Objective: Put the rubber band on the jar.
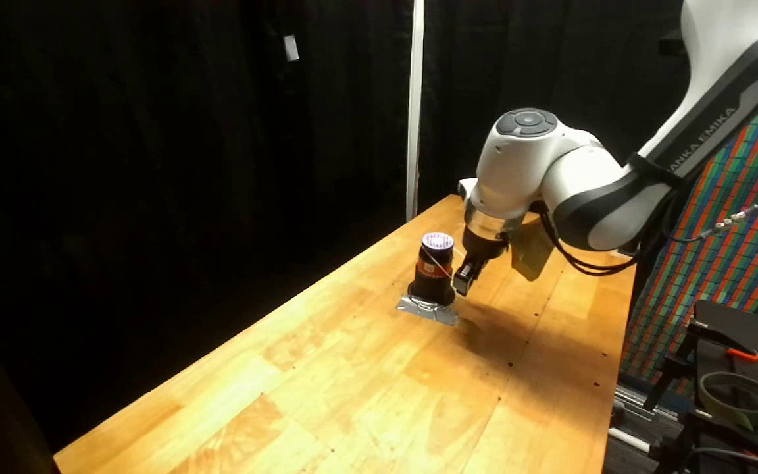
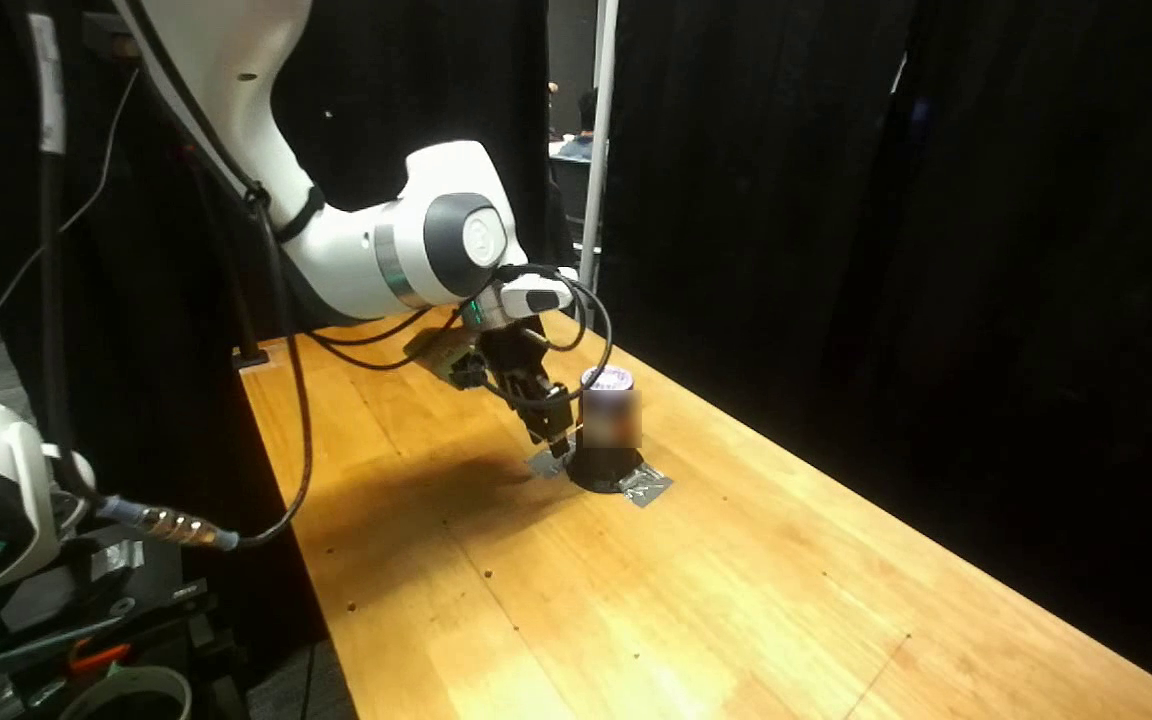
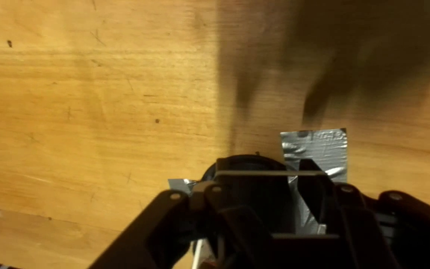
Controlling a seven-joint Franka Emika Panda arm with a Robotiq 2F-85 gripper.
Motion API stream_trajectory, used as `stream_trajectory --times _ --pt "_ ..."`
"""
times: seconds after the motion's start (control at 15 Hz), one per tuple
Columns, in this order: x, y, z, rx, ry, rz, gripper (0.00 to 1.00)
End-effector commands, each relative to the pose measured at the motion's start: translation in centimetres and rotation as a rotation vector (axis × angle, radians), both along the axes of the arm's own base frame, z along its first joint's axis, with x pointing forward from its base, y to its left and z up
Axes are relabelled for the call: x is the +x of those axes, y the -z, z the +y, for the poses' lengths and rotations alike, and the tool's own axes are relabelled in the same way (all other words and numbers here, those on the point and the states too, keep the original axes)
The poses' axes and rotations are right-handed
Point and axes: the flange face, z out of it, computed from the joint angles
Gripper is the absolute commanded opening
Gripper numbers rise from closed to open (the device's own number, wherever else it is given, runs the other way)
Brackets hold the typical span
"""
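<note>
Rubber band stretched across parted jaws.
In an exterior view, the jar stands at the jaws' ten o'clock.

The jar is blurred — midway up — in an exterior view.

There is one white-and-black robot arm, with one black gripper of two dark fingers. There is one small, dark, cylindrical jar with a reddish-orange middle, one thin, pale rubber band and one honey-coloured wooden table. Two patches of shiny silver tape show in an exterior view. Each exterior view has one upright pale pole and one ring-shaped roll of pale tape.
</note>
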Motion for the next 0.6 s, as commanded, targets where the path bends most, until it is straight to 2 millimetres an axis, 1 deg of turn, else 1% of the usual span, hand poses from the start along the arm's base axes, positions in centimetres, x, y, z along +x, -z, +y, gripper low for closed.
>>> stream_trajectory --times 0.0,0.13,0.2,0.27,0.4,0.53 --pt "-1.9 -1.0 -1.1 -0.007 0.072 -0.150 0.19" --pt "-1.4 -1.4 -1.2 -0.022 0.102 -0.238 0.16" --pt "-1.7 -1.3 -1.0 -0.026 0.115 -0.273 0.13" --pt "-2.4 -0.8 -0.9 -0.024 0.121 -0.298 0.12" --pt "-3.9 0.0 -0.1 -0.014 0.130 -0.348 0.17" --pt "-5.4 0.6 0.8 0.001 0.136 -0.402 0.19"
